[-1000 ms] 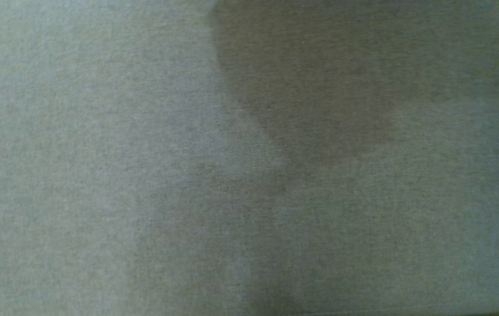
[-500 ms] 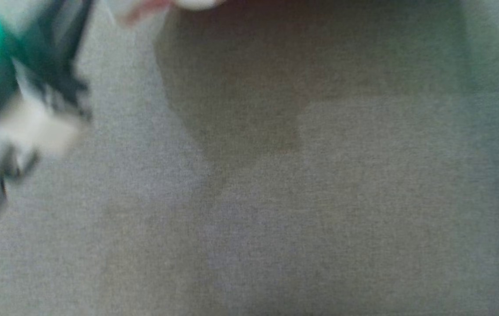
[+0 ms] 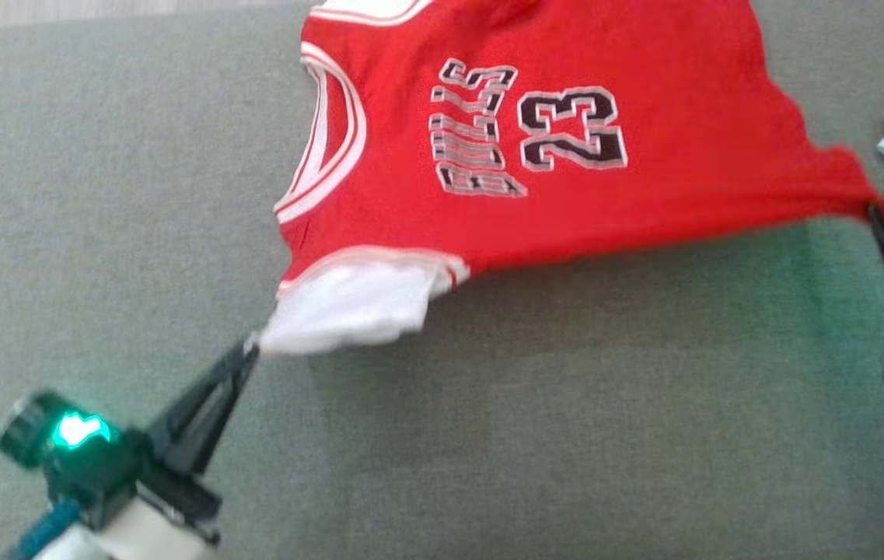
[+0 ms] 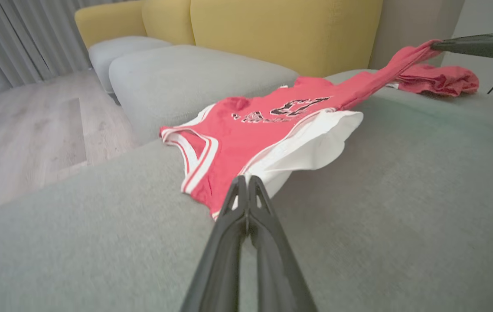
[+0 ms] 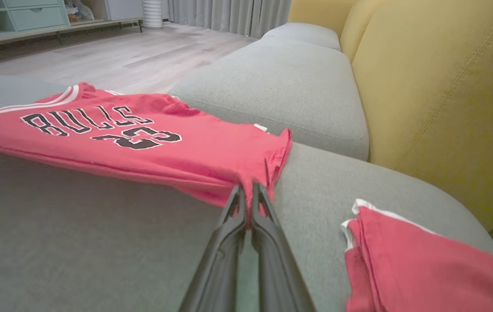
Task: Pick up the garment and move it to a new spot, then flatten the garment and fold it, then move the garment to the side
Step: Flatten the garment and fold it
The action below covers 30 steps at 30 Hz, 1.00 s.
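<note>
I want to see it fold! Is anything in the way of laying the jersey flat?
Nothing visible on the cushion below the jersey. Another red garment lies close beside the right end effector, so that side is crowded.

Atop sofa seat [image 3: 488, 435], the garment [image 3: 683, 93]

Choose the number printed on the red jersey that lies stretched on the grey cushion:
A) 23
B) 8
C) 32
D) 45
A: the red jersey bears the black digits 23 beside its lettering, readable in the head view.
</note>
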Motion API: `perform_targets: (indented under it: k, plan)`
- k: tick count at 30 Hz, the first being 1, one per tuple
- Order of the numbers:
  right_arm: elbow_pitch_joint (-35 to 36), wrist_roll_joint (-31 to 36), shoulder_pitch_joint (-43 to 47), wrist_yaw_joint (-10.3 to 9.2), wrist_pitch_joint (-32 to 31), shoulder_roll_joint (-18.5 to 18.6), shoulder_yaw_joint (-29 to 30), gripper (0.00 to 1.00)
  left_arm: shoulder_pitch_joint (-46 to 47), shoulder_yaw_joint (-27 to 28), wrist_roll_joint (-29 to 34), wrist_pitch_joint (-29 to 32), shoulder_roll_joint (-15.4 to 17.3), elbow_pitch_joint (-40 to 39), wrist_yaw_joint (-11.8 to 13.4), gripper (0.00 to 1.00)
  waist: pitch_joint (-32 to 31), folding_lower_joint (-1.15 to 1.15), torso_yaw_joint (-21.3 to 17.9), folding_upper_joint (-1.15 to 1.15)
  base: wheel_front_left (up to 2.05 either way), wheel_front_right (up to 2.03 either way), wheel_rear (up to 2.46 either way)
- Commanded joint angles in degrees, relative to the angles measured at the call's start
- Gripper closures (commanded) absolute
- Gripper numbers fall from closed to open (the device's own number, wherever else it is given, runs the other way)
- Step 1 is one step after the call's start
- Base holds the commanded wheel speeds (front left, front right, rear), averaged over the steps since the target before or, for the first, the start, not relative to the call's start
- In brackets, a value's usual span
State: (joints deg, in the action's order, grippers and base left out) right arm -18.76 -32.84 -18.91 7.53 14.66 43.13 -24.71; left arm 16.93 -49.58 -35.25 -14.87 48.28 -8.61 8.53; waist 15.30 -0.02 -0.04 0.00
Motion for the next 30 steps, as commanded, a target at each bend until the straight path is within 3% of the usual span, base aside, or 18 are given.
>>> perform_targets:
  k: [1, 8, 12, 19, 30]
  plan:
    - [2.3, 0.9, 3.7, -0.04, 0.3, 1.6, 1.6, 1.0, -1.2, 2.8, -0.4, -0.1, 2.0, -1.2, 0.5, 1.0, -0.5, 0.02, -0.4, 0.0, 0.0, 0.0, 0.0]
    - [5.1, 2.2, 12.0, -0.04, 0.3, 1.1, 4.5, 1.0, -8.3, 2.2, -2.8, -0.1, 0.6, -1.8, -1.2, 1.0, -1.3, 0.02, -0.9, 0.0, 0.0, 0.0, 0.0]
    - [5.6, 1.7, 12.5, -0.04, -0.4, -0.2, 6.0, 1.0, -6.9, 3.7, -1.1, -0.1, 0.9, -0.8, -2.3, 1.0, -0.9, 0.02, -1.0, 0.0, 0.0, 0.0, 0.0]
    - [4.9, 1.5, 7.9, -0.04, -1.8, -2.7, 6.7, 1.0, 5.9, 5.3, 5.2, 0.6, -0.7, 2.5, -5.4, 1.0, 2.4, 0.02, -1.3, 0.0, 0.0, 0.0, 0.0]
    - [-0.4, 0.0, -4.9, -0.04, -4.3, -4.5, 4.3, 1.0, 31.6, 5.0, 13.3, 1.1, -8.4, 16.8, -13.2, 1.0, 9.3, 0.02, -2.5, 0.0, 0.0, 0.0, 0.0]
